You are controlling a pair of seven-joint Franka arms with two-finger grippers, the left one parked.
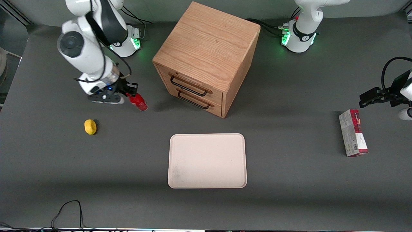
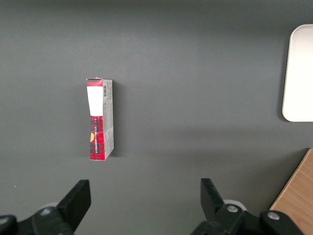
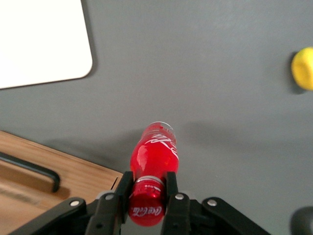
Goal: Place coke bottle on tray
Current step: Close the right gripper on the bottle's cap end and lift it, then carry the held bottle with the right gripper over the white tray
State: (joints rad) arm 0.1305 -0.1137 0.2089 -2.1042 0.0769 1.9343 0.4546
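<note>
The coke bottle (image 1: 138,102) (image 3: 154,152) is small, all red, with white lettering. It hangs tilted above the table with my gripper (image 1: 130,93) (image 3: 148,188) shut on its cap. Both black fingers (image 3: 170,188) press the cap itself. The bottle is beside the wooden cabinet, toward the working arm's end of the table. The cream-beige tray (image 1: 207,160) (image 3: 39,41) lies flat with nothing on it, nearer the front camera than the cabinet and well apart from the bottle.
A wooden two-drawer cabinet (image 1: 207,56) (image 3: 44,181) stands close beside the held bottle. A yellow lemon (image 1: 90,126) (image 3: 303,68) lies on the table nearer the front camera than the gripper. A red-and-grey carton (image 1: 353,132) (image 2: 100,119) lies toward the parked arm's end.
</note>
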